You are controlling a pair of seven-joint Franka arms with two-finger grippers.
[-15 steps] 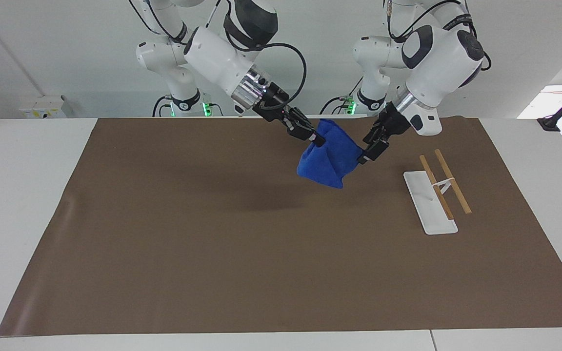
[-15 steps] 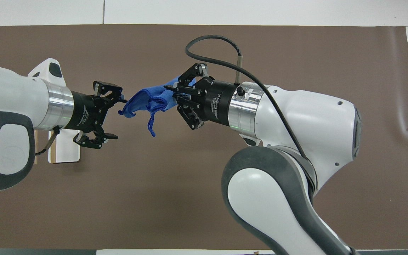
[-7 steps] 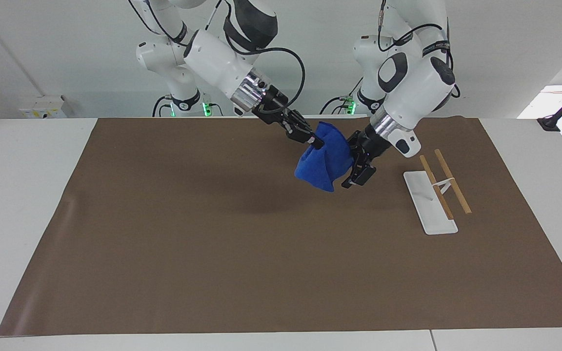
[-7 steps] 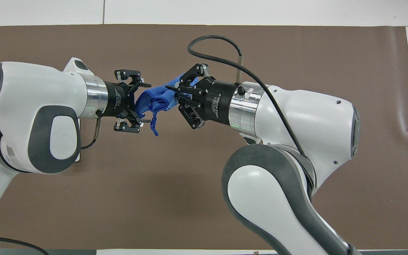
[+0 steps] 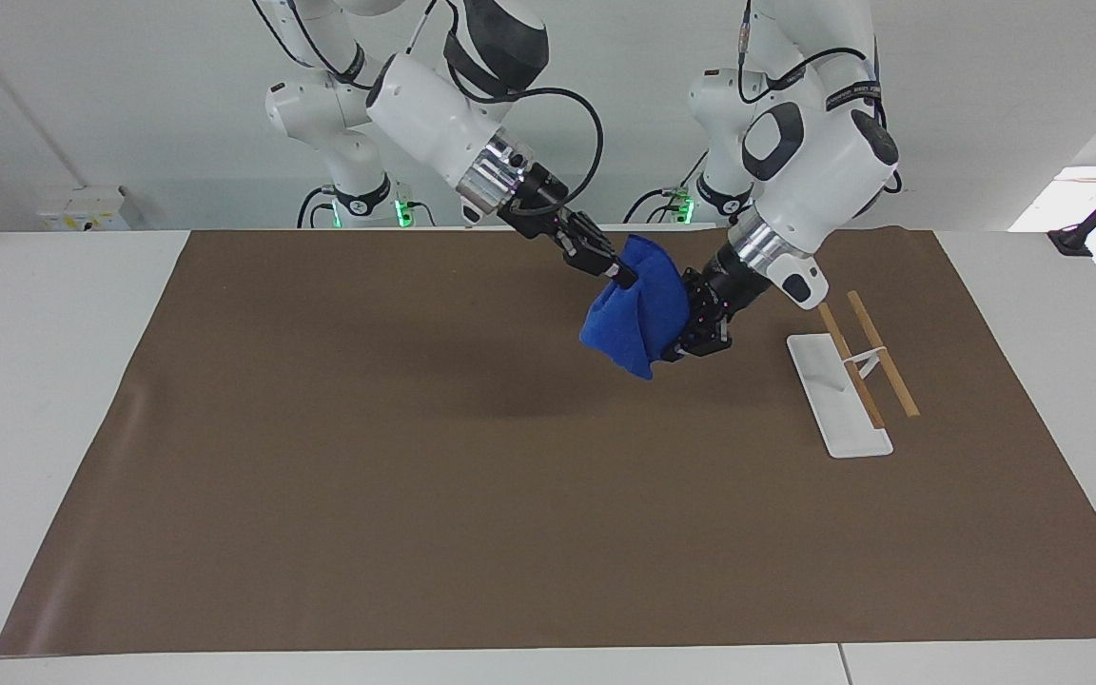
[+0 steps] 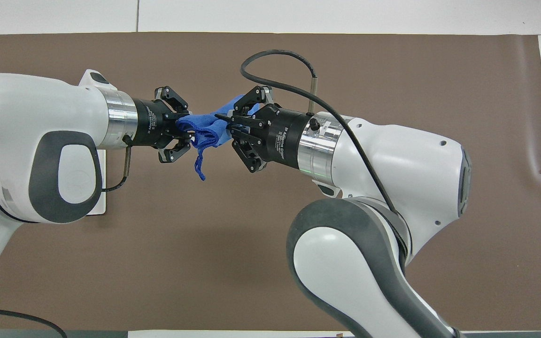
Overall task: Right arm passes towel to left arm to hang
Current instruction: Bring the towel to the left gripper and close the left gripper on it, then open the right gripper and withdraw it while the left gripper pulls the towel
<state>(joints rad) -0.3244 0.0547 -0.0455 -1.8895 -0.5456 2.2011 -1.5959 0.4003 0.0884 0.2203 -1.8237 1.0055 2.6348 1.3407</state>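
Note:
The blue towel (image 5: 638,314) hangs bunched in the air over the brown mat, between both grippers. My right gripper (image 5: 620,276), on the arm with the looping black cable, is shut on the towel's upper edge. My left gripper (image 5: 679,335) comes in from the rack's side and its fingers are closing on the towel's other end. In the overhead view the towel (image 6: 204,129) stretches between the left gripper (image 6: 187,132) and the right gripper (image 6: 227,126), with a loose strip dangling below it.
A white rack base with two wooden rods (image 5: 838,395) stands on the mat toward the left arm's end; in the overhead view it (image 6: 96,206) is mostly hidden under the left arm. The brown mat (image 5: 415,476) covers the table.
My left gripper moved in from beside the towel with open fingers and is now closing them on the towel's end. My right gripper kept its hold and barely moved.

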